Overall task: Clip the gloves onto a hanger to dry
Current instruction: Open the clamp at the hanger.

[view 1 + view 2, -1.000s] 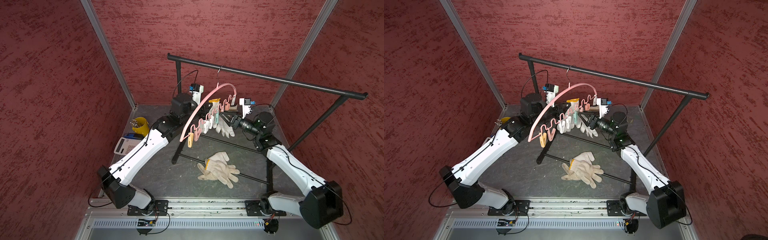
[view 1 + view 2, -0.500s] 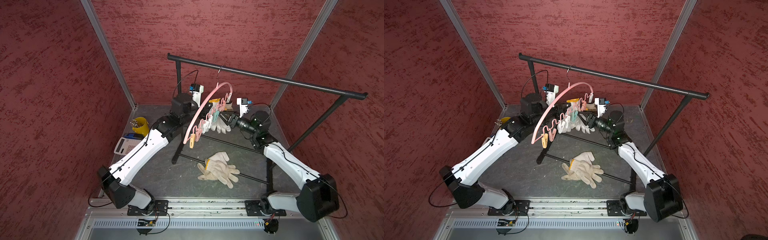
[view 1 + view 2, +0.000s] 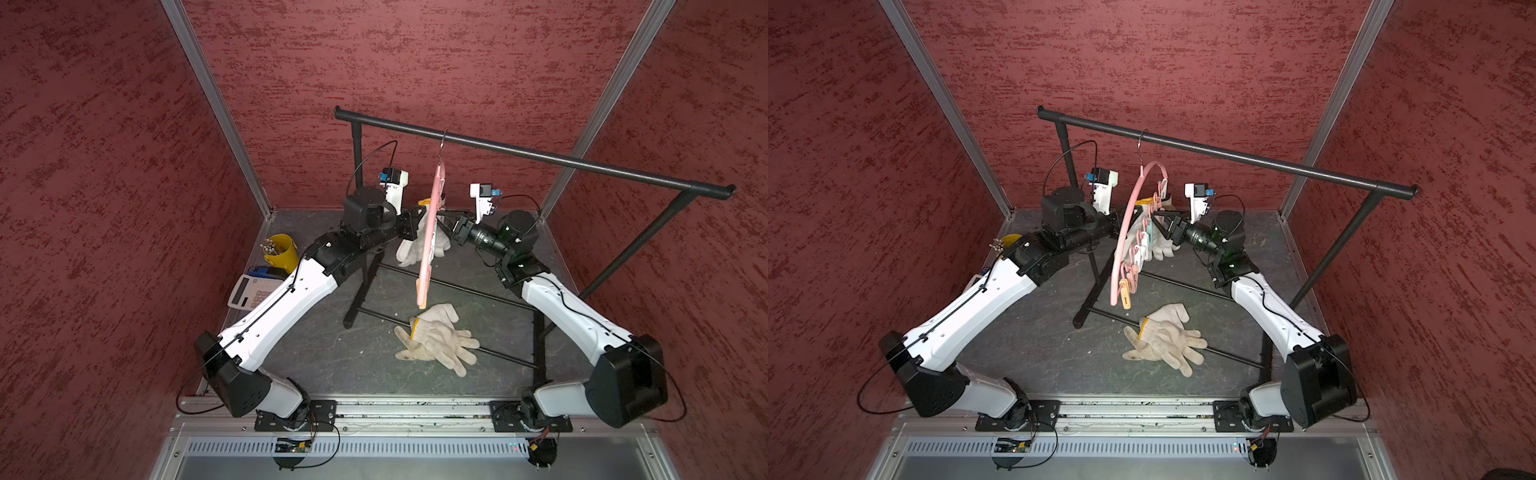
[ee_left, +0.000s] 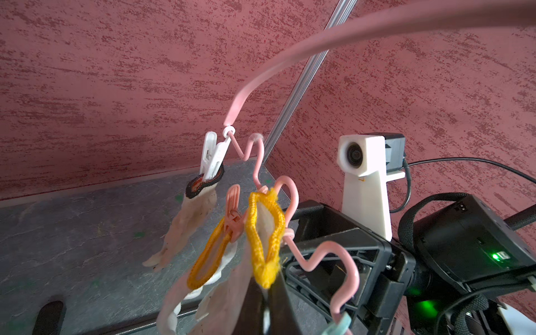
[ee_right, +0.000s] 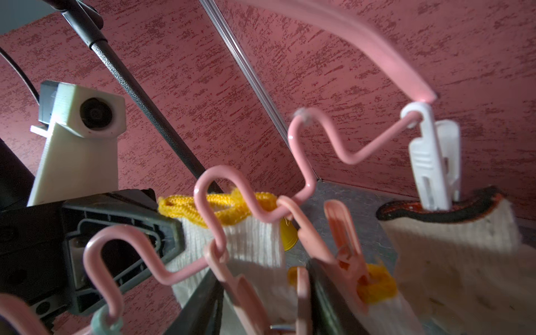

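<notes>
Pinching the yellow cuff of one glove [image 4: 265, 272] beside the wavy bar of the hanger [image 3: 428, 253], the left gripper [image 4: 265, 293] was pressed together; the right gripper [image 5: 261, 307] sat part-spread astride a pink clothespin [image 5: 301, 295], fingers on either side of it, still closing. Versus a second ago the hanger had swung from broadside to nearly edge-on in a top view, and the right arm had pushed closer. Count: one hanger, two gloves clipped (dark-cuffed glove [image 5: 452, 261] on a white clothespin [image 5: 429, 174], yellow-cuffed glove [image 5: 377, 285] on another pink pin [image 5: 348, 261]), one in the left jaws, plus a floor pile [image 3: 436, 343] I couldn't count.
</notes>
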Available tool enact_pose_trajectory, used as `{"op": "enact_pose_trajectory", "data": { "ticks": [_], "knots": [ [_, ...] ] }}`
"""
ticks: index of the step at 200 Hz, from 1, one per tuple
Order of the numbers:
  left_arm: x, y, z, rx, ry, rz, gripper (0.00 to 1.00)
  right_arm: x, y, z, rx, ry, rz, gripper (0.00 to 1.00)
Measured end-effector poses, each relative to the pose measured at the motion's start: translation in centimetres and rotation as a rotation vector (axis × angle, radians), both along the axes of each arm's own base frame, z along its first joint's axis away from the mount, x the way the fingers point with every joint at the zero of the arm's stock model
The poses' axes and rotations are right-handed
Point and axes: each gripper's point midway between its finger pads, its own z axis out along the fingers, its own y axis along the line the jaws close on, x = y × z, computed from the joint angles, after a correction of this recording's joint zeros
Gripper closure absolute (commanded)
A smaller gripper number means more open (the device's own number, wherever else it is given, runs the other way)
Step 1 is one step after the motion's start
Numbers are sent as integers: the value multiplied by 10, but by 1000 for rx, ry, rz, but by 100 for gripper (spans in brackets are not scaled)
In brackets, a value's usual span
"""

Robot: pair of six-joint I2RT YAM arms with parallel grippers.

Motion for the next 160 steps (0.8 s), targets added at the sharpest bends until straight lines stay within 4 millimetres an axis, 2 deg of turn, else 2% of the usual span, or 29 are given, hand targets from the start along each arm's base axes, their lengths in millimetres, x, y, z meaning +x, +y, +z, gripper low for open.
{"op": "enact_pose_trajectory", "data": {
  "ticks": [62, 128, 160],
  "knots": [
    [1, 1, -1, 5, 3, 10, 100, 1, 3, -2, -3, 4, 7, 58],
    [1, 2, -2, 8, 5, 9, 100, 2, 3, -4, -19, -5, 0, 71],
    [-9, 3, -16, 29, 23, -20, 100, 1, 3, -2, -31, -18, -2, 75]
  ]
}}
